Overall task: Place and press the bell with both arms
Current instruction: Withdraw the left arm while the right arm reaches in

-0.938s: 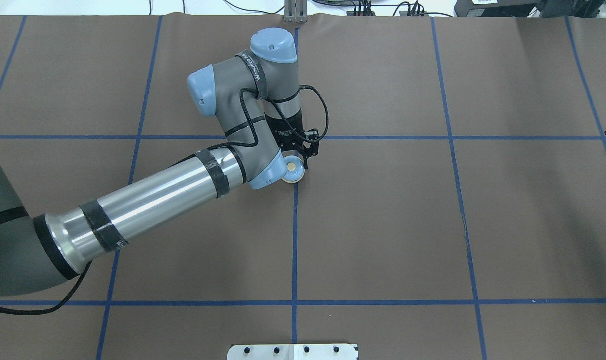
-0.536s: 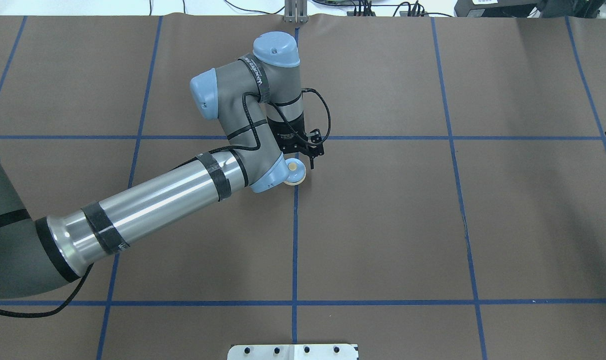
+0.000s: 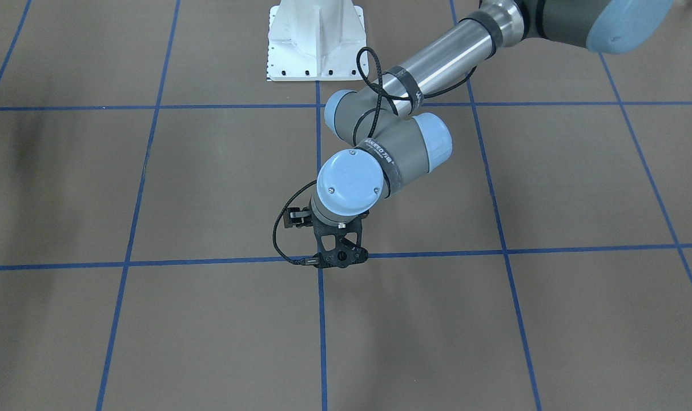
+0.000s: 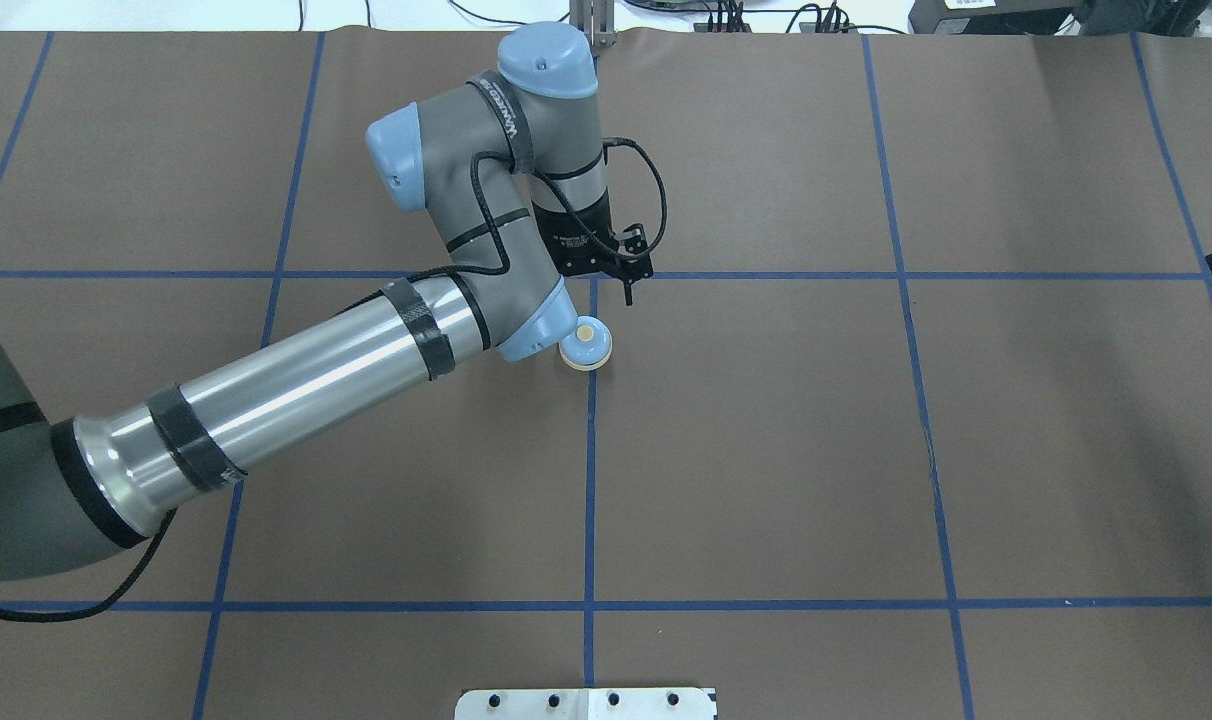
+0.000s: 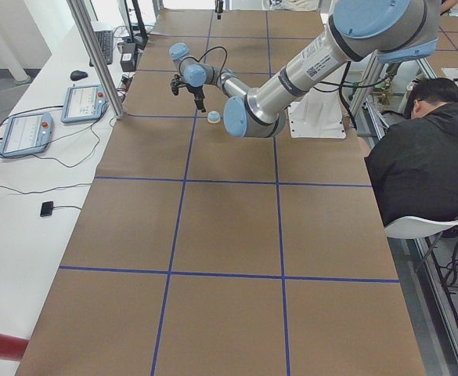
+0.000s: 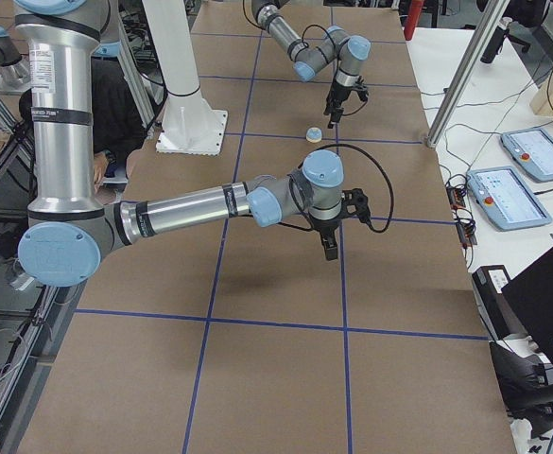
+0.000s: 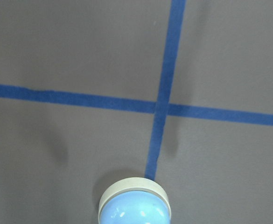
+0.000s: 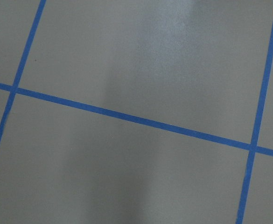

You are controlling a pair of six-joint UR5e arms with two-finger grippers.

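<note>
The light blue bell [image 4: 586, 346] with its cream button stands free on the brown table, on the centre blue line just near of a line crossing. It also shows in the left wrist view [image 7: 134, 210], the exterior left view [image 5: 213, 117] and the exterior right view [image 6: 313, 134]. My left gripper [image 4: 612, 294] hangs open and empty above the crossing, just beyond the bell and apart from it. In the front-facing view the left gripper [image 3: 341, 261] shows but the wrist hides the bell. My right gripper [image 6: 328, 248] hovers over the table well to the right. It is empty, but I cannot tell whether it is open or closed.
The white pedestal [image 3: 316, 40] stands at the robot's edge of the table. The brown mat [image 4: 766, 450] carries a blue tape grid. A seated person [image 5: 428, 157] and control tablets [image 6: 527, 175] lie off the table's sides.
My left gripper has lifted off the bell and drawn back toward the far side. The bell stays where it stood, now fully uncovered.
</note>
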